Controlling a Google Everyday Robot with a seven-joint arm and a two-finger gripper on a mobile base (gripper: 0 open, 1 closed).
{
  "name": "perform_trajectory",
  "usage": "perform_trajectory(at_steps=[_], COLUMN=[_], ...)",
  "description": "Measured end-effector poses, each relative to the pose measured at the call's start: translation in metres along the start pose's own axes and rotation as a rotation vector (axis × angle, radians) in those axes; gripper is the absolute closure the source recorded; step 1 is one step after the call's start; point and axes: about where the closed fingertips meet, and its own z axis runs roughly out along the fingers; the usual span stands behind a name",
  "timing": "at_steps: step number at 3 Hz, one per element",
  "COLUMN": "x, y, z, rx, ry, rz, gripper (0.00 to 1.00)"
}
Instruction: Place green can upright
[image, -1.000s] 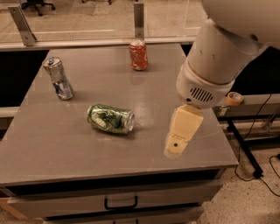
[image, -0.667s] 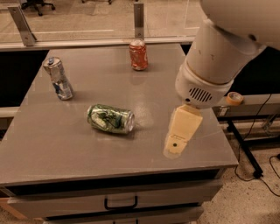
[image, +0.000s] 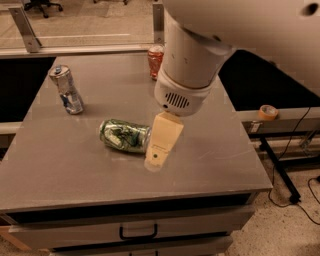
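One relation decides your next move: the cream-coloured parallel-jaw gripper (image: 159, 150) sits at the right-hand end of the green-and-white aluminium drink can (image: 125, 135), not over its middle. The gripper points down toward the grey tabletop (image: 215, 150), with its tip well above the surface near the table's centre. From this angle you cannot tell how wide it stands. It appears to carry nothing, since the can rests on the table by itself.

That can lies on its side just left of the gripper, its long axis running left to right and dipping slightly toward the front at the gripper's end. The end nearest the gripper is partly hidden behind it, so you cannot tell whether the two touch.

My judgement: to grasp across the body you would need to shift left along that axis.

Above, the broad white wrist housing (image: 187, 75) comes down from the upper right and leans over the table's back half. Behind it stands an orange-red can (image: 155, 61), upright at the rear edge; a dented silver-blue can (image: 66, 90) stands well apart at the left.
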Motion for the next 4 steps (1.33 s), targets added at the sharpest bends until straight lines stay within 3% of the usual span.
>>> perform_trajectory(at_steps=[2,3,4], x=[-0.053,-0.077,-0.095], y=[0.003,-0.004,-0.006], z=[0.046,0.064,0.079], rx=[0.035,0.041,0.013], ry=[0.014,-0.008,-0.01], rz=[0.063,0.044,0.026], gripper=[0.0,0.0,0.0])
